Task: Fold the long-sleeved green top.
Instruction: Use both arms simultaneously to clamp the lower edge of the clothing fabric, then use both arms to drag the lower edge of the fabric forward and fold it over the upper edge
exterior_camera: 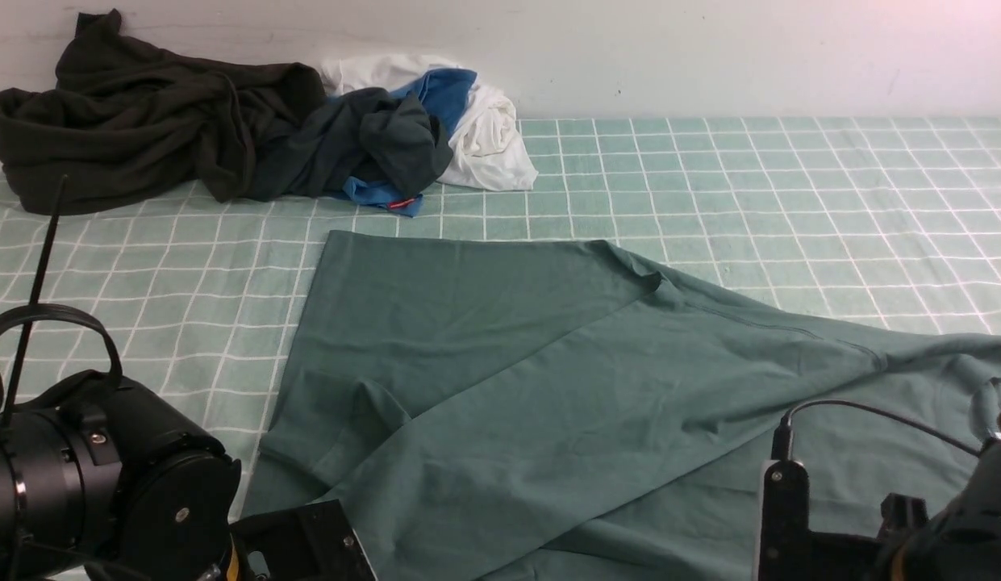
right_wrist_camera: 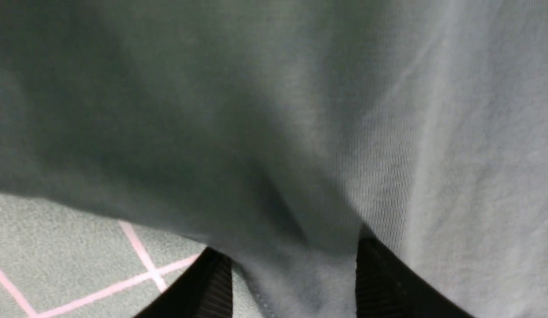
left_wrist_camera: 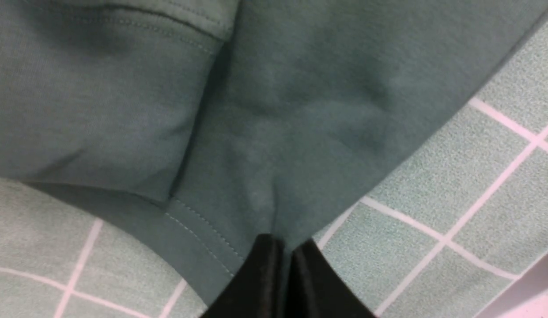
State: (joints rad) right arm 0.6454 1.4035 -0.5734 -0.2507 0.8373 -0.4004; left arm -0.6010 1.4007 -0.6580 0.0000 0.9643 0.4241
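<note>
The green long-sleeved top [exterior_camera: 548, 387] lies spread on the checked cloth, with one part folded diagonally over the body. My left gripper [left_wrist_camera: 288, 244] is shut on an edge of the top [left_wrist_camera: 278, 132] beside a stitched hem, low over the cloth. My right gripper [right_wrist_camera: 291, 249] is open, and a bunched fold of the top [right_wrist_camera: 300, 132] lies between its two fingers. In the front view only the arms' bodies show, the left arm [exterior_camera: 105, 476] at the near left and the right arm [exterior_camera: 911, 524] at the near right. Their fingertips are out of view there.
A pile of clothes lies at the back left by the wall: a bulky dark olive-black garment [exterior_camera: 145, 113], a dark grey-teal one [exterior_camera: 371, 145], a white one [exterior_camera: 488, 137] and a blue one [exterior_camera: 444, 89]. The green checked cloth [exterior_camera: 790, 186] covers the table.
</note>
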